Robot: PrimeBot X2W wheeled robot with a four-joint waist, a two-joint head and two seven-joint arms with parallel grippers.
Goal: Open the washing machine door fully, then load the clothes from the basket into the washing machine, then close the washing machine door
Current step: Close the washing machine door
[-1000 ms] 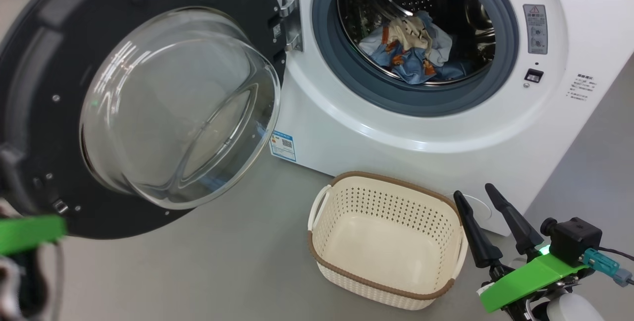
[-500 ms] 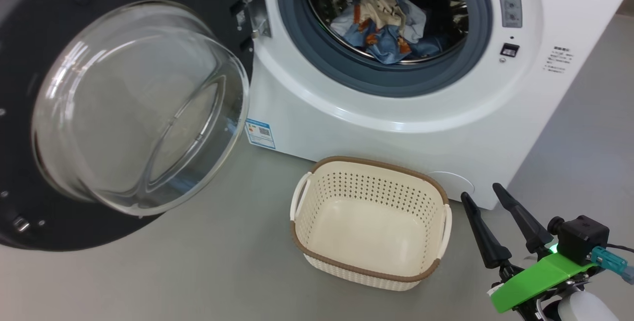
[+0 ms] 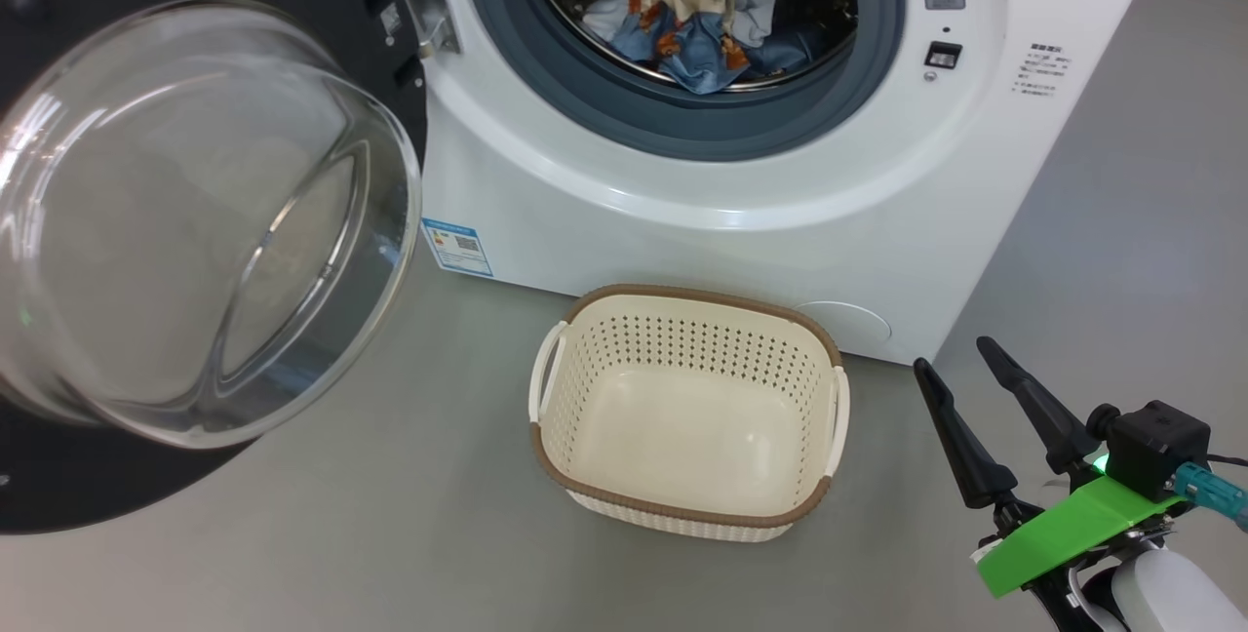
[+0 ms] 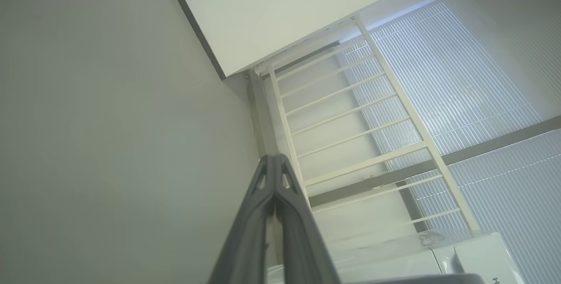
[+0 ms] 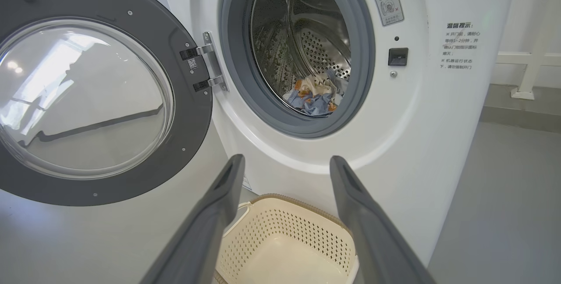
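Note:
The washing machine (image 3: 702, 252) (image 5: 420, 135) stands with its door (image 3: 195, 222) (image 5: 92, 95) swung wide open to the left, glass bowl facing me. The clothes (image 3: 687, 18) (image 5: 315, 95), light blue with orange figures, lie inside the steel drum. On the floor before the machine sits the cream basket (image 3: 687, 408) (image 5: 285, 249), with nothing in it. My right gripper (image 3: 960, 364) (image 5: 285, 163) is open and holds nothing, to the right of the basket and pointing toward the machine. My left gripper (image 4: 274, 159) is shut on nothing, aimed about level toward the white railing and windows.
Grey floor (image 3: 390, 534) surrounds the basket. A white railing (image 4: 350, 122) and ribbed window panels (image 4: 460, 100) lie in the left wrist view. A white post base (image 5: 526, 86) stands to the right of the machine.
The head camera has turned, so the whole scene slid left and up. The green part of the left arm has left the lower left. Door, basket and clothes stay put.

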